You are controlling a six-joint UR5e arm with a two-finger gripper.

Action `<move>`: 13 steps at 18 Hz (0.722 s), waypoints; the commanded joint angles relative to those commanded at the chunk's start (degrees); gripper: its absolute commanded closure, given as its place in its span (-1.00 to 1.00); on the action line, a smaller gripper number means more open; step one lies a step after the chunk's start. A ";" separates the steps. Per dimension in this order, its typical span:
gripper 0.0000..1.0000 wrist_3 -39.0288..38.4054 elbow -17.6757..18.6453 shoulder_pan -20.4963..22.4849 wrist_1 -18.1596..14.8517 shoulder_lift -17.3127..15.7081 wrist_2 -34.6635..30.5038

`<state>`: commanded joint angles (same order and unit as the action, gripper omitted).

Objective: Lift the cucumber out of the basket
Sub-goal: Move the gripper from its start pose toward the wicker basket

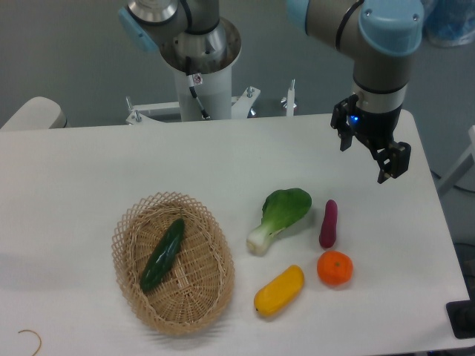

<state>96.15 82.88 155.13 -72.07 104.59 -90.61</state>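
Note:
The dark green cucumber (163, 254) lies diagonally inside the oval wicker basket (208, 297) at the front left of the table. My gripper (369, 159) hangs over the table's back right, far from the basket and well above the surface. Its two fingers stand apart and hold nothing.
To the right of the basket lie a bok choy (280, 218), a purple eggplant (328, 223), an orange (335, 268) and a yellow vegetable (279, 291). The robot base (200, 74) stands at the table's back. The right table edge runs close to the gripper.

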 joint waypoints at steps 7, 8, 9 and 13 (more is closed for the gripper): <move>-1.00 -1.83 0.61 -1.49 -0.17 -0.35 0.17; -1.00 -3.41 0.70 -2.63 -0.18 -0.44 0.17; -1.00 -5.34 0.79 -3.59 -0.18 -0.44 0.17; -1.00 -20.42 2.28 -8.95 0.26 -0.26 1.49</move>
<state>75.73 85.16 146.18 -71.81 104.33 -89.13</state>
